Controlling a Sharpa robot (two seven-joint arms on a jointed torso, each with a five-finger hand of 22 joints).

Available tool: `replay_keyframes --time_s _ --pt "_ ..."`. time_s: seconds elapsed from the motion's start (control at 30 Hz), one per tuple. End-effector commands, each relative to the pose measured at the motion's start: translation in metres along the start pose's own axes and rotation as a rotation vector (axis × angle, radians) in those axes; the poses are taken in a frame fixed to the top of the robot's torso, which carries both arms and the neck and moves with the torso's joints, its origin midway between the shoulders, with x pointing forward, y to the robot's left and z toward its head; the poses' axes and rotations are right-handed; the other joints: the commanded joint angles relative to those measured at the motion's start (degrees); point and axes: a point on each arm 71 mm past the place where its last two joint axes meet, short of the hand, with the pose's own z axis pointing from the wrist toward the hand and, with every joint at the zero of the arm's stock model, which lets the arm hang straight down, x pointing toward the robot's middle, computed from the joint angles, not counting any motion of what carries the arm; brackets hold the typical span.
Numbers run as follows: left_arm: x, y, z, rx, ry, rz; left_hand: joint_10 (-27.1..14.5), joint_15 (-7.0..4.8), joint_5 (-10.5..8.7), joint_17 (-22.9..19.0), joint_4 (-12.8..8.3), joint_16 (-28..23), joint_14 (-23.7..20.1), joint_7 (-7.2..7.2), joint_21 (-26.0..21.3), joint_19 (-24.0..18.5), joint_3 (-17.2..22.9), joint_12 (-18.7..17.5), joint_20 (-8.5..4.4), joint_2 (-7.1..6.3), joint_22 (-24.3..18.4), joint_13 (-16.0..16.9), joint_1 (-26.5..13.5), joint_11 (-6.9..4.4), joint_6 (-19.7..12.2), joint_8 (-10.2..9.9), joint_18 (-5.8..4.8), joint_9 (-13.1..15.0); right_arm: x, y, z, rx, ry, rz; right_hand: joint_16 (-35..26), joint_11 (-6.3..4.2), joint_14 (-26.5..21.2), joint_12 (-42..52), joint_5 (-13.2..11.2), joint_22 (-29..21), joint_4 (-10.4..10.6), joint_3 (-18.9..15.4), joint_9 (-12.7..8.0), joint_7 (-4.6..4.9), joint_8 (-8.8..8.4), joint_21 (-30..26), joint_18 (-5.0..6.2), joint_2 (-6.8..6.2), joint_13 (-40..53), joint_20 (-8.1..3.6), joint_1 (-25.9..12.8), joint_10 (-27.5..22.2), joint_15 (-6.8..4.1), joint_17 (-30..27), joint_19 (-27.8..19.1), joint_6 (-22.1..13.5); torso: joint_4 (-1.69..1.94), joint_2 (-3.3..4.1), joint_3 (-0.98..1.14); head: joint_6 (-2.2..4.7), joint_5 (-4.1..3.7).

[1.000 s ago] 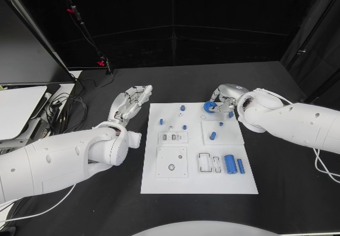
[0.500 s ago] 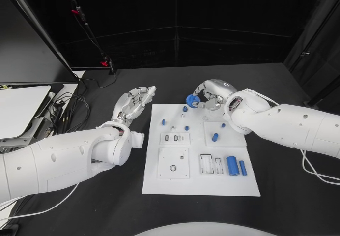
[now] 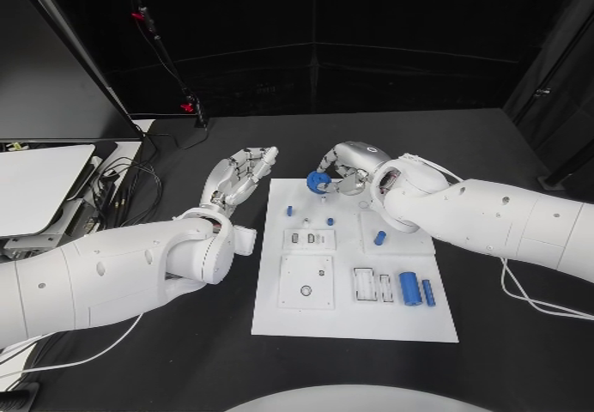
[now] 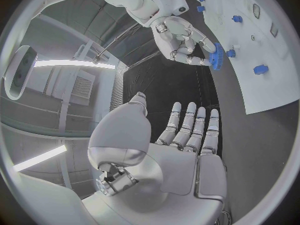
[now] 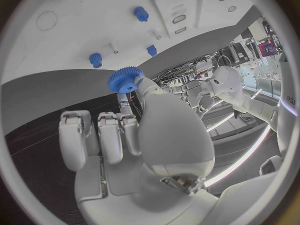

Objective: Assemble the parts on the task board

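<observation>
R hand [image 3: 345, 172] has carried the blue gear [image 3: 318, 181] left across the far edge of the board [image 3: 353, 318] over the last sec; it now pinches the gear above the board's far-left corner, near a small peg [image 3: 291, 209]. Prob. lining up to seat it there, not yet placed. L hand [image 3: 239, 178] flat, fingers apart, holding nothing, beside the board over the bench [image 3: 148, 360].

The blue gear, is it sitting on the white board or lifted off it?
Lifted off. The right hand pinches the blue gear in its fingertips above the white board's far edge, clear of the surface in the right wrist view.
</observation>
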Motion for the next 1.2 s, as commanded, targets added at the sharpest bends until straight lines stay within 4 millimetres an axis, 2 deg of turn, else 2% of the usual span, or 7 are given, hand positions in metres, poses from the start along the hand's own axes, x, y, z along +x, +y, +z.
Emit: replay_keyframes --time_s 0.03,0.17,0.27,1.2 --pt "0.0 -0.02 -0.002 0.265 0.005 0.002 0.4 0.24 0.36 0.0 -0.1 0.1 0.2 8.11 0.4 0.0 -0.4 0.1 0.17 0.61 0.1 0.0 0.1 0.05 0.4 -0.2 0.58 0.0 0.005 -0.002 0.002 0.015 0.075 -0.007 0.1 0.31 6.2 0.1 0.2 15.1 -0.4 -0.1 2.7 -2.1 -0.26 0.2 -0.42 0.07 15.1 -0.21 0.9 6.0 -0.15 15.1 5.9 4.8 -0.1 -0.04 -0.03 -0.18 0.11" --pt "0.0 -0.02 -0.002 0.266 0.004 0.003 0.4 0.25 0.39 0.0 -0.1 0.1 0.2 8.12 0.4 0.0 -0.4 0.1 0.18 0.64 0.1 -0.1 0.1 0.06 0.4 -0.2 0.58 0.0 0.009 -0.003 0.004 0.023 0.098 -0.018 0.1 0.34 6.2 0.1 0.1 15.1 -0.6 -0.1 2.7 -2.08 -0.41 0.2 -0.42 -0.12 15.1 -0.18 0.9 6.0 -0.12 15.1 5.9 5.0 -0.17 -0.09 -0.03 -0.23 0.09" --pt "0.0 -0.019 -0.002 0.266 0.003 0.003 0.4 0.25 0.39 0.0 -0.1 0.1 0.2 8.12 0.4 0.0 -0.4 0.1 0.18 0.64 0.1 -0.1 0.1 0.06 0.4 -0.2 0.58 0.0 0.011 -0.002 0.005 0.026 0.113 -0.032 0.1 0.37 6.2 0.1 0.0 15.1 -0.7 -0.2 2.6 -2.04 -0.55 0.2 -0.42 -0.23 15.1 -0.16 0.9 6.0 -0.1 15.1 5.9 5.0 -0.08 -0.06 0.01 -0.29 -0.02" --pt "-0.001 -0.019 -0.002 0.264 0.002 0.004 0.3 0.28 0.47 0.0 -0.1 0.1 0.2 8.13 0.4 -0.1 -0.5 0.1 0.2 0.77 0.1 -0.1 0.2 0.07 0.4 -0.3 0.57 0.0 0.022 -0.004 0.007 0.08 0.187 -0.081 0.1 0.63 6.2 0.1 -0.9 15.1 -1.6 -0.2 2.3 -1.71 -1.83 0.2 -0.42 -0.67 15.1 0.01 1.1 6.0 0.1 15.1 5.9 4.9 -0.05 -0.07 0.01 -0.38 -0.45"
